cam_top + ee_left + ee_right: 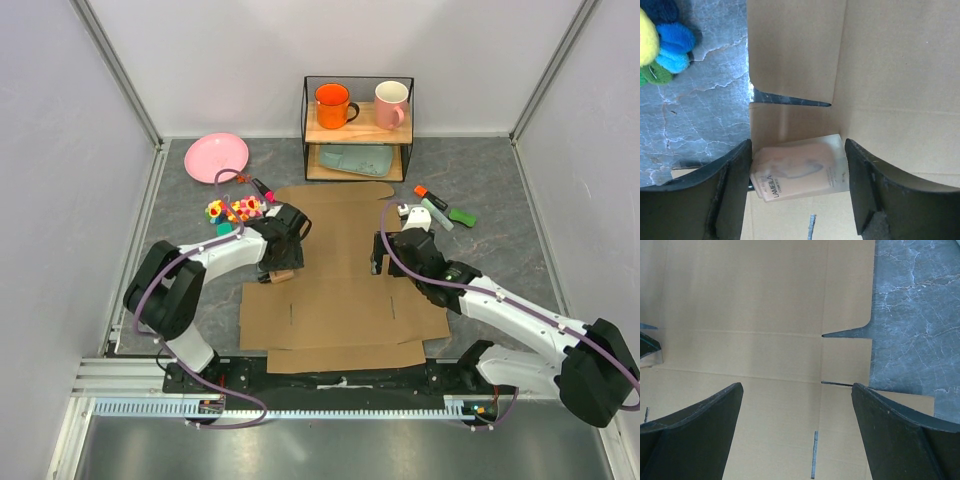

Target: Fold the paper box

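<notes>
The grey table point(500, 180) fills the middle of the frame. The flat box point(340, 300) lies unfolded at its centre, just above the arm bases. A rack point(358, 130) stands at upper centre and a pink plate point(216, 156) at upper left. The right gripper point(797, 390) hangs released over the box's right side, nothing between its fingers. The left gripper point(797, 150) is over the left edge, its fingers wide on either side of a beige packet point(800, 172). I cannot tell if they press it.
</notes>
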Action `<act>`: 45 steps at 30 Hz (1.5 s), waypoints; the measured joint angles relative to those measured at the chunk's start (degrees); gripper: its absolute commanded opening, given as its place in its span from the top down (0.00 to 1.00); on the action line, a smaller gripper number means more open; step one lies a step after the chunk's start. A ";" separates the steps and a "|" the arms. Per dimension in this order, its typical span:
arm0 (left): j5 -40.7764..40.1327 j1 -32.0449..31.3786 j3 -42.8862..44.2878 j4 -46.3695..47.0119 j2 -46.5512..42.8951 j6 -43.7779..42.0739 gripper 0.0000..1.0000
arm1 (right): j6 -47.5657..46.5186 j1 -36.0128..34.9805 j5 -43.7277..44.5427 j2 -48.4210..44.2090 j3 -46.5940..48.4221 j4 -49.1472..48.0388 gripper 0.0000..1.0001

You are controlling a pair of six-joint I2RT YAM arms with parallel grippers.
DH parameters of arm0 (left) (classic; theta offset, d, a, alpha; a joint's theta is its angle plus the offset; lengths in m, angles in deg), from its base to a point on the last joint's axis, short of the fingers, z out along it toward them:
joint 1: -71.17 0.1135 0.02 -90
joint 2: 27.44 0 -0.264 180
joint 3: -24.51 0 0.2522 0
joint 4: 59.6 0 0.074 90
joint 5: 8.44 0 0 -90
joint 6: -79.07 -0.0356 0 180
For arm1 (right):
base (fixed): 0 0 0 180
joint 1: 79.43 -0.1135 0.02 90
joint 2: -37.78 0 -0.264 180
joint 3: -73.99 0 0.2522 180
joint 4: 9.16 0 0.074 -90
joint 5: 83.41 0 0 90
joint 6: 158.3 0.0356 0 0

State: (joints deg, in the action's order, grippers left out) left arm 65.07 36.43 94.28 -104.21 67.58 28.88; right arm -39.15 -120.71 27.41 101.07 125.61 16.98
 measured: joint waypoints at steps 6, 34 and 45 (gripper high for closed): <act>0.57 -0.02 0.46 -0.04 0.22 -1.31 0.79 | -0.02 0.00 0.00 0.48 0.00 -0.17 0.02; 2.05 28.30 -10.03 -8.74 -21.88 -1.51 0.49 | 0.02 0.00 -0.68 -0.33 -0.02 -0.72 0.02; 8.72 28.41 -11.87 -9.53 -28.87 0.37 0.00 | 0.04 0.00 -0.96 -5.25 -0.04 1.16 0.02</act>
State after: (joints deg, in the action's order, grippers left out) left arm 73.79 64.84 82.41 -113.74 38.71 29.25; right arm -39.11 -120.71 26.45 95.83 125.57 18.14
